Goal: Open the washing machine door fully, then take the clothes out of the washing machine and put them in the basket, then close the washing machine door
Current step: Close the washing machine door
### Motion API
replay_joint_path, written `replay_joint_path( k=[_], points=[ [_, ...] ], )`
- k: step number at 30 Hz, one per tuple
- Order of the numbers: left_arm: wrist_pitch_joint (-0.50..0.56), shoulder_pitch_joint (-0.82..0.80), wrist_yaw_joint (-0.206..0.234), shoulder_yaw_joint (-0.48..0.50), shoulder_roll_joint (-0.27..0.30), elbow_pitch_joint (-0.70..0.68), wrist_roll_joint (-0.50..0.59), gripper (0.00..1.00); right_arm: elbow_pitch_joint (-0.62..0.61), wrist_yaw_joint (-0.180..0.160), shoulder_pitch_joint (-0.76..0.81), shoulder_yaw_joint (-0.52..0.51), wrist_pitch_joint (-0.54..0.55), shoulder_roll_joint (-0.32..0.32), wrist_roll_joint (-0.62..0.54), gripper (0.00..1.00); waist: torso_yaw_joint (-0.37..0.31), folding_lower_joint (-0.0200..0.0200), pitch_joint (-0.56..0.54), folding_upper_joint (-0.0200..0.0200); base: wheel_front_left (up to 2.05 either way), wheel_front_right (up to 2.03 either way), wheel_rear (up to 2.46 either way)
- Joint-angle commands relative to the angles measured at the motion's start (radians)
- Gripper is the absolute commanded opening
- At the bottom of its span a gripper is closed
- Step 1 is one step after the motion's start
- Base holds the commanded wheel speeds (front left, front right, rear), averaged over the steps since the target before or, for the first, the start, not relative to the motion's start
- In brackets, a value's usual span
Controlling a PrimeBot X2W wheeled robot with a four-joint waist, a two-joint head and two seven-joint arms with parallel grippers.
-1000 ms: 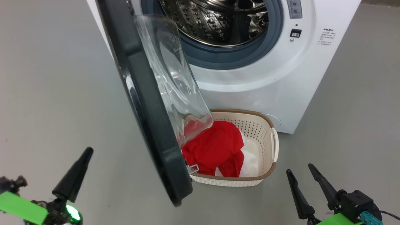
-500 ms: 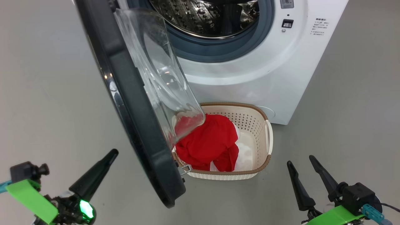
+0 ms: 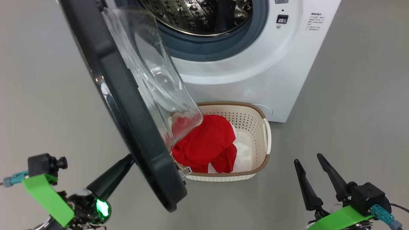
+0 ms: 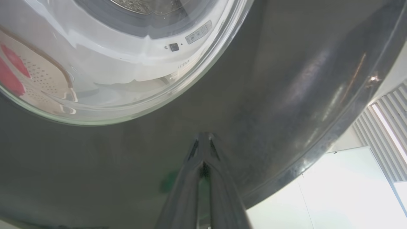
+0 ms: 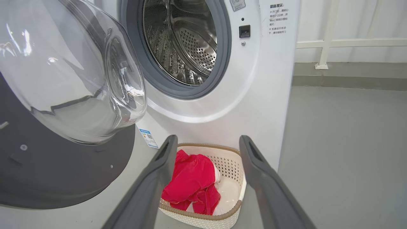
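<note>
The left tool [image 4: 203, 137] has its two dark fingers pressed together, holding nothing. Their tips sit right against the glossy black outer face of the washing machine door [image 3: 127, 105], low on its wide rim, and seem to touch it. From the head view the tips slip out of sight behind the door's edge.

The right tool [image 3: 308, 158] hangs low on the other side, well apart from everything. Its fingers are spread and there is nothing between them. Looking along them, the basket [image 5: 233, 210] lies straight ahead.

The door stands swung out from the washing machine [image 3: 255, 73], roughly edge-on to me, with its bulging glass bowl [image 3: 150, 73] facing the opening. Its lower end hangs over the left end of the basket, and a small metal latch [image 3: 185, 172] sticks out there.

The basket sits on the grey floor [image 3: 48, 80] just in front of the machine, below the round opening. The clothes [image 3: 204, 140] lie inside it. The red fabric is heaped toward the left, partly seen through the glass, and a white part shows at the right.

Behind it, the grey rubber ring [image 3: 223, 48] frames the steel drum [image 3: 198, 16]. A small blue label [image 5: 145, 136] sits low on the white front.
</note>
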Motion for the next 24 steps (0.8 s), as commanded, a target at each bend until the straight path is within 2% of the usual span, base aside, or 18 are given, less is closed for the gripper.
replay_joint_path(
  k=[1, 8, 24],
  points=[
    [0.017, -0.04, -0.006, 0.04, 0.009, -0.038, 0.013, 0.0, -0.024, 0.0, -0.029, 0.024, -0.006, -0.002, -0.005, 1.0, -0.009, 0.0, 0.005, 0.0, 0.0, 0.0, 0.0],
    [0.021, -0.064, -0.006, 0.037, -0.018, -0.047, 0.056, 0.0, -0.025, 0.0, -0.035, 0.026, -0.006, 0.001, -0.004, 1.0, -0.038, 0.0, 0.013, 0.0, 0.0, 0.0, 0.0],
    [-0.053, -0.176, -0.006, -0.021, -0.05, -0.003, 0.12, 0.0, -0.027, 0.0, -0.056, 0.024, -0.006, 0.014, -0.001, 1.0, -0.128, 0.0, 0.041, 0.0, 0.0, 0.0, 0.0]
  ],
)
